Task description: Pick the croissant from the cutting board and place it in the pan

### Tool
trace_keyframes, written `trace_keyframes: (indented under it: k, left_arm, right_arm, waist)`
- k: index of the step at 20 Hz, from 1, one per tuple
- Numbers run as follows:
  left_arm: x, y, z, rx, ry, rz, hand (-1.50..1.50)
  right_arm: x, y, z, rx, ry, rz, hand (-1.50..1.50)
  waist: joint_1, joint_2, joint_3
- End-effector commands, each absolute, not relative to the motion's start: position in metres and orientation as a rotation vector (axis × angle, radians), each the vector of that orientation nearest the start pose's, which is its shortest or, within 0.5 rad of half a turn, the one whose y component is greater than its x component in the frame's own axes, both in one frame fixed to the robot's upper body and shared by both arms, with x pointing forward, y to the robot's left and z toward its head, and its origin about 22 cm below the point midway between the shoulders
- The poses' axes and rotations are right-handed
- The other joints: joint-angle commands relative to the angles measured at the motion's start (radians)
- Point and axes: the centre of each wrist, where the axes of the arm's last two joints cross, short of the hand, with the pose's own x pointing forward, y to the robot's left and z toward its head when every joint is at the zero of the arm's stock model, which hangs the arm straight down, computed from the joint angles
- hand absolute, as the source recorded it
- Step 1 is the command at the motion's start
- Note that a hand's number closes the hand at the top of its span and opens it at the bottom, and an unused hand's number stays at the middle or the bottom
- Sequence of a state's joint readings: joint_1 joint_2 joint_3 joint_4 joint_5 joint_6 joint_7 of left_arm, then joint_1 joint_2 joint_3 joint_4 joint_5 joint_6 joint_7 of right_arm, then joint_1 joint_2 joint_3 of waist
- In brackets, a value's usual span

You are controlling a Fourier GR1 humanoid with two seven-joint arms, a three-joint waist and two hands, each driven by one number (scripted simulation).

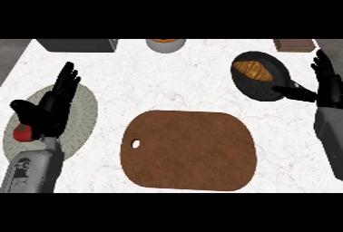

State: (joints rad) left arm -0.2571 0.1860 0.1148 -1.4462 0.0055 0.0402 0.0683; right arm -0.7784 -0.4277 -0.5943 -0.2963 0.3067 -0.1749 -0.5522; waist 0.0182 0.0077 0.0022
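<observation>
The golden-brown croissant [253, 70] lies inside the black pan [262, 88] at the counter's far right. A brown cutting board [188, 150] with a small hole near its left edge lies in the middle, with nothing on it. My right hand [326, 81] is at the right edge, just right of the pan, open with fingers pointing up and thumb reaching toward the pan's handle side. My left hand [52, 103] stays open at the left, fingers up, over a grey round mat.
The grey round mat [82, 115] at the left carries a red tomato [24, 132], partly hidden by my left forearm. A dark box [77, 44], a white bowl [165, 44] and a brown block [293, 44] stand along the back edge.
</observation>
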Motion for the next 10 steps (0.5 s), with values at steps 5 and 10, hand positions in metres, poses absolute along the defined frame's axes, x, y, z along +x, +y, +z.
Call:
trace_keyframes:
  k: [5,10]
  left_arm:
    - [0.282,0.281,0.049,0.229,-1.608,-0.030,0.00]
    - [0.285,0.290,0.040,0.269,-1.578,-0.003,0.00]
  right_arm:
    - [0.335,-0.412,-0.013,-0.414,-1.730,-0.023,-1.50]
    - [0.304,-0.427,-0.004,-0.416,-1.745,0.023,-1.50]
  waist:
    - [-0.046,-0.024,-0.004]
    - [-0.071,-0.028,-0.007]
